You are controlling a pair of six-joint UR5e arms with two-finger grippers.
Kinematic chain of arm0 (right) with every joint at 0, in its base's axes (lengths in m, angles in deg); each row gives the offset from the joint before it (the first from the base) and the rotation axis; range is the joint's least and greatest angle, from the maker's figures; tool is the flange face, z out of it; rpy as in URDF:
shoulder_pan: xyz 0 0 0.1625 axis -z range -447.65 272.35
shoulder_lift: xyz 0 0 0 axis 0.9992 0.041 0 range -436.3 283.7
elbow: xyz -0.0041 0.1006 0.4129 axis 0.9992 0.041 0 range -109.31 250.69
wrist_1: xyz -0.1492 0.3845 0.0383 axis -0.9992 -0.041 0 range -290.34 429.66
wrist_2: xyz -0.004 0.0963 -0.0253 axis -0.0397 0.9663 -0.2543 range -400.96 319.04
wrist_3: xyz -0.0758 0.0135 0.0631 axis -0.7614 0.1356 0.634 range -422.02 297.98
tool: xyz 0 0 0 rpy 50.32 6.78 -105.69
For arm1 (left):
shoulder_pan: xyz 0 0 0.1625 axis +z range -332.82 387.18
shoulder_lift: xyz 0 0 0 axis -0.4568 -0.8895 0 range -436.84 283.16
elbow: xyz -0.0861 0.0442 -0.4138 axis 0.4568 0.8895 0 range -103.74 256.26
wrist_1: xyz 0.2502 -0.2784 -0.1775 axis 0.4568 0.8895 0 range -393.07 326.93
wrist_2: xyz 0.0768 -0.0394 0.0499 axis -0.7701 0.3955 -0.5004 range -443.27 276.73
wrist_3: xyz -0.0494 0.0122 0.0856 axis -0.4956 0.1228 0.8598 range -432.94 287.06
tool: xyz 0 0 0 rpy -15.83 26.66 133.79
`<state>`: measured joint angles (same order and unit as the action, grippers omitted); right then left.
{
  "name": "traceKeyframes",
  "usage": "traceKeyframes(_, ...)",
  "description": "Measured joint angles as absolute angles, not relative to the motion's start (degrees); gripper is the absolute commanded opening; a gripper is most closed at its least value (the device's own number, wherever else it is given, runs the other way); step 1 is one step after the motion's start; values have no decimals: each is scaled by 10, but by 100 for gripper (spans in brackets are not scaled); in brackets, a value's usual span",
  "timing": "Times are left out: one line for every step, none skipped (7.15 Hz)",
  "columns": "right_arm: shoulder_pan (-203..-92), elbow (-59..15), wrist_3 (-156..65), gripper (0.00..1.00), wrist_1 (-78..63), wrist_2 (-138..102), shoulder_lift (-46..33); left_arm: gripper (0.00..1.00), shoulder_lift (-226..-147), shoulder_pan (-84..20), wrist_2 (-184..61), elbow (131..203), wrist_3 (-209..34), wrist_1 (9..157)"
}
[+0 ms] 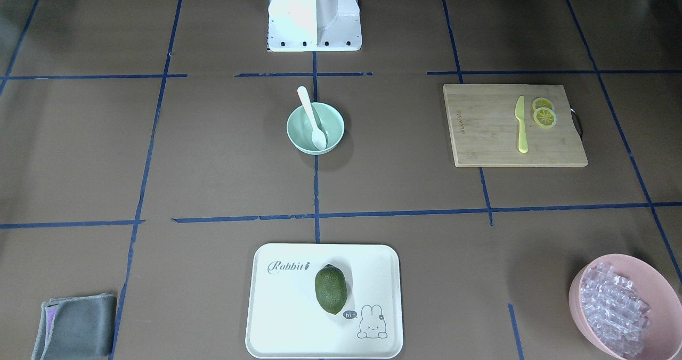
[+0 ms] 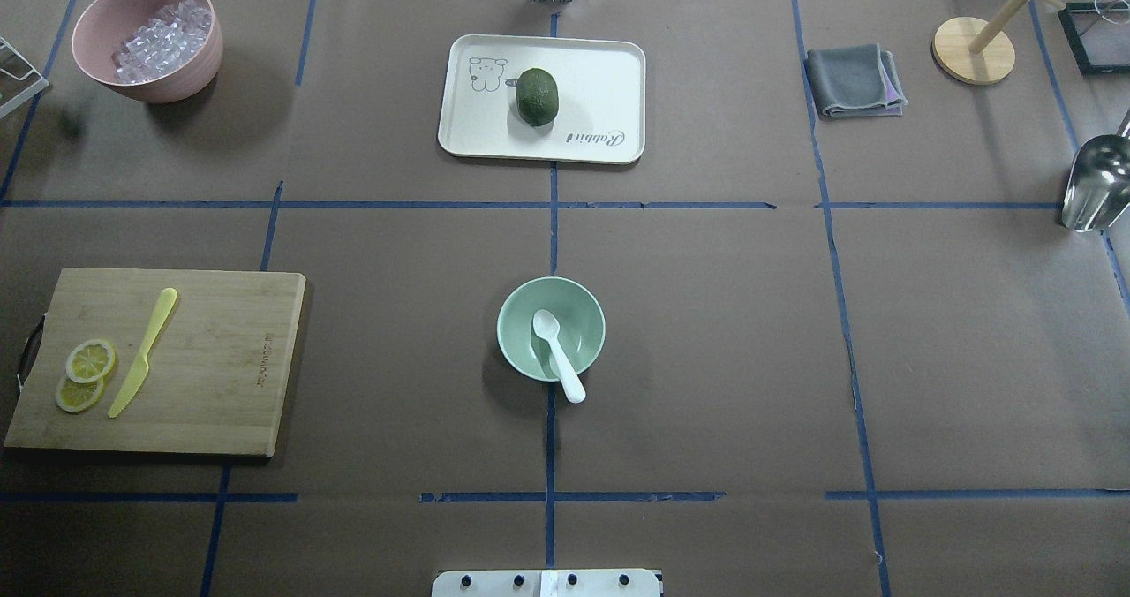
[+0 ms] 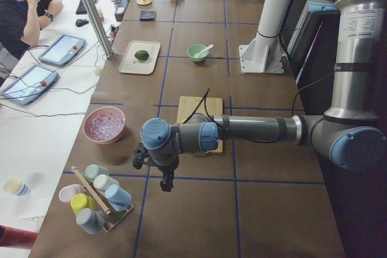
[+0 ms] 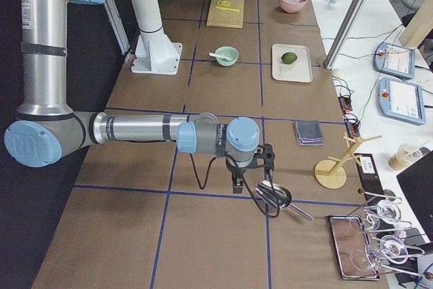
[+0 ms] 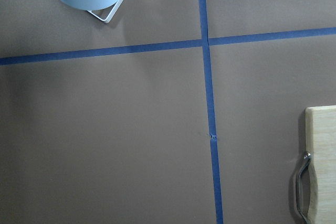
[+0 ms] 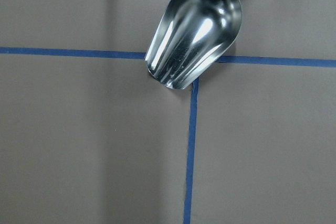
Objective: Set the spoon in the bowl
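The white spoon lies in the mint-green bowl at the table's middle, scoop inside and handle over the rim toward the robot. Both also show in the front view, the spoon in the bowl. My left gripper hangs far off at the table's left end, past the cutting board. My right gripper hangs at the right end beside a metal scoop. Each shows only in a side view, so I cannot tell whether it is open or shut. Neither wrist view shows fingers.
A cutting board with a yellow knife and lemon slices lies left. A tray with a green fruit, a pink bowl of ice pieces and a grey cloth stand far. A metal scoop lies right.
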<state>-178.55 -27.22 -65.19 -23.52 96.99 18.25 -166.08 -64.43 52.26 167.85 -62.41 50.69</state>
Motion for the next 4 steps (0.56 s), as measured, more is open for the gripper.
traceKeyframes(-1786,-271,-652,100,-236,961,183,100,-1661,-644,523,1679,-624,507)
traceKeyframes(-1787,-269,-652,100,-236,958,183,100,-1662,-644,523,1679,-624,507)
traceKeyframes(-1787,-266,-652,100,-236,957,183,100,-1662,-644,523,1679,-624,507)
traceKeyframes(-1787,-264,-652,100,-235,956,183,100,-1662,-644,523,1679,-624,507)
